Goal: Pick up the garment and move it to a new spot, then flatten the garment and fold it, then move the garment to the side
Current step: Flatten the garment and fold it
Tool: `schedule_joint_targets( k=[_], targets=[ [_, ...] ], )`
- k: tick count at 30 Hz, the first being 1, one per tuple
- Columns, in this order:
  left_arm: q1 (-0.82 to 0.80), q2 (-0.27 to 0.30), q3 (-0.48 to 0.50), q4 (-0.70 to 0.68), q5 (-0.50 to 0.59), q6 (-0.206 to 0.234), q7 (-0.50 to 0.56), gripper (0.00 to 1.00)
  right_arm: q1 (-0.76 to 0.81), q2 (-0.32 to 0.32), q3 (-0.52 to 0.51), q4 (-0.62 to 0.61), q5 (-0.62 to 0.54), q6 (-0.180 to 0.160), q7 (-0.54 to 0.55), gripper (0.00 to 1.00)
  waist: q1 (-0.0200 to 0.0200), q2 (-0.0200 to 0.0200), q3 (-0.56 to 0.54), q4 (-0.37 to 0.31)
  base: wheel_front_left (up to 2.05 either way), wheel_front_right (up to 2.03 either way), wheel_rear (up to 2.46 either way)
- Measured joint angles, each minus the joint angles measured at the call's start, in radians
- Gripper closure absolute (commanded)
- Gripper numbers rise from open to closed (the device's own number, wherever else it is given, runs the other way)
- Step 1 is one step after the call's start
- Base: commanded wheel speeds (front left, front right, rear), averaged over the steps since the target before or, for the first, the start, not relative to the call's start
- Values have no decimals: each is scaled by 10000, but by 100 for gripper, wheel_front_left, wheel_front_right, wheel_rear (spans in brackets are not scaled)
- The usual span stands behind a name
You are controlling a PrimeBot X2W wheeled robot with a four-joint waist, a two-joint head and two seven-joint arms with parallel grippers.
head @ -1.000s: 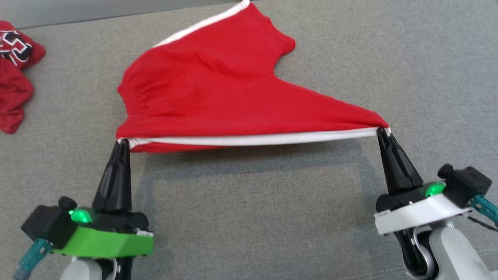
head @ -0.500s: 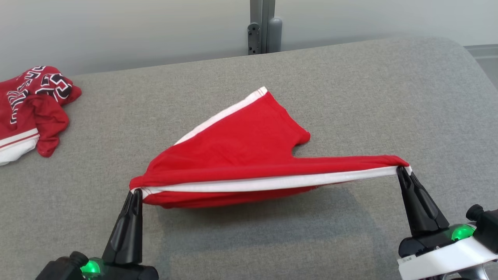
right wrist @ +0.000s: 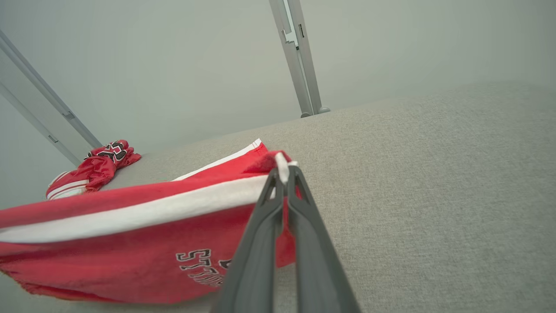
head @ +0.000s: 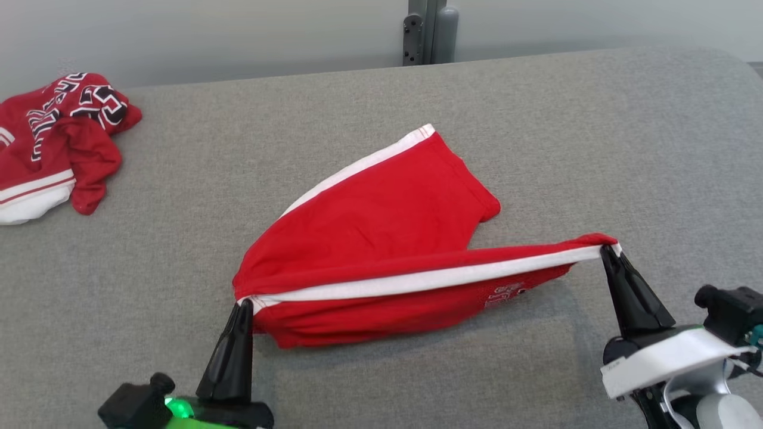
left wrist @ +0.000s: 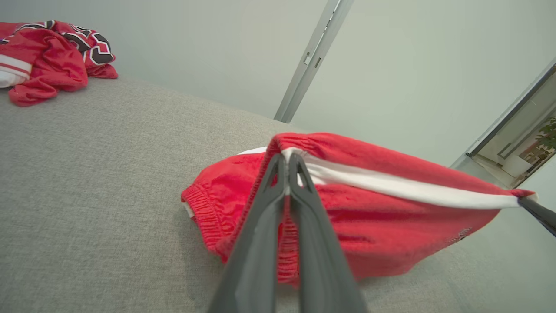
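Note:
The garment (head: 381, 238) is a pair of red shorts with a white side stripe, stretched between my two grippers over the grey cushion. My left gripper (head: 243, 305) is shut on its waistband end, seen close in the left wrist view (left wrist: 286, 158). My right gripper (head: 608, 250) is shut on the leg-hem end of the stripe, seen in the right wrist view (right wrist: 282, 169). The near half of the garment (right wrist: 130, 243) hangs from the taut stripe with black lettering showing. Its far leg lies flat on the cushion.
A second red garment (head: 53, 137) with black-and-white lettering lies crumpled at the far left of the grey cushion (head: 596, 131). A grey post (head: 430, 30) stands against the pale wall behind the cushion's far edge.
The head camera has tilted up and shifted. Both grippers have carried the stretched edge roughly level over the rest of the garment, so the near half now hangs with its lettering showing.

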Motion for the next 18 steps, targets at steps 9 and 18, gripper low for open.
schedule_joint_targets(
  k=[9, 18],
  targets=[
    [-2253, -523, 230, 2370, -564, 100, -8, 100, -2478, -347, 523, 1854, -84, 0, 169, 100, 0, 0, 787, 578, 0, 0, 0],
    [-4193, -706, -69, 4374, -723, 221, 59, 100, -5127, -1078, 1513, 3868, -207, 0, 713, 100, 0, 0, 1624, 1265, 0, 0, 0]
  ],
)
